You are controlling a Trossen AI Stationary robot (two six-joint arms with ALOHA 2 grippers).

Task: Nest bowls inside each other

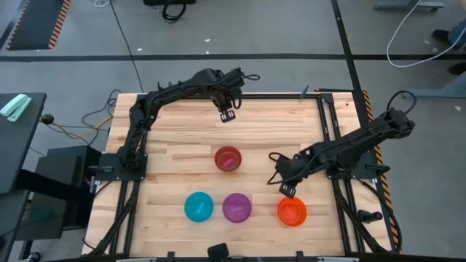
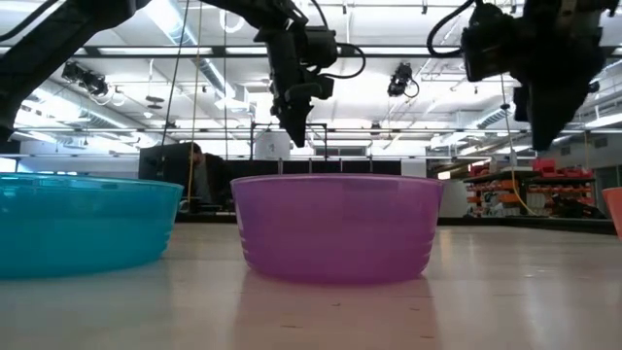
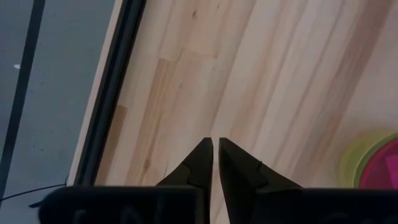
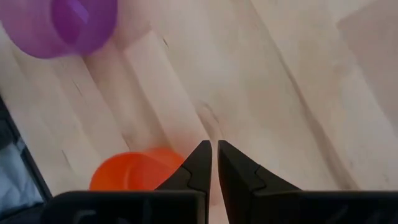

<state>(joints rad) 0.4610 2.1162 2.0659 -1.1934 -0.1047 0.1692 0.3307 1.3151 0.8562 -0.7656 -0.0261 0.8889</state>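
Pale butcher-block table (image 1: pixel 175 156), seen from above: four bowl sites. A pink bowl (image 1: pixel 228 159) sits mid-table, apparently already nested in others. A blue bowl (image 1: pixel 198 207), a purple bowl (image 1: pixel 237 207) and an orange bowl (image 1: pixel 292 211) stand in a row along the near edge, each apart from the next. Left gripper (image 1: pixel 228 115) hangs over bare wood toward the far edge, well apart from the pink stack. Right gripper (image 1: pixel 287 191) hangs just beside the orange bowl, on its far side.

Low view: blue and purple bowls fill the foreground, upright, mouths up; both grippers are off the table, nothing in either.

Left wrist view: fingertips nearly touching, a thin slit between them, nothing held. A green-yellow rim around pink (image 3: pixel 373 163) shows at the frame edge, so the stack holds at least pink, plus green or yellow; I cannot tell which.

Right wrist view: tips likewise almost shut and empty; orange bowl just ahead of them, purple farther off.

Judgement: one placement looks finished, next pick pending. The next move calls for the right gripper to spread its fingers, straddle the orange rim, pinch the wall, and carry it to the stack.
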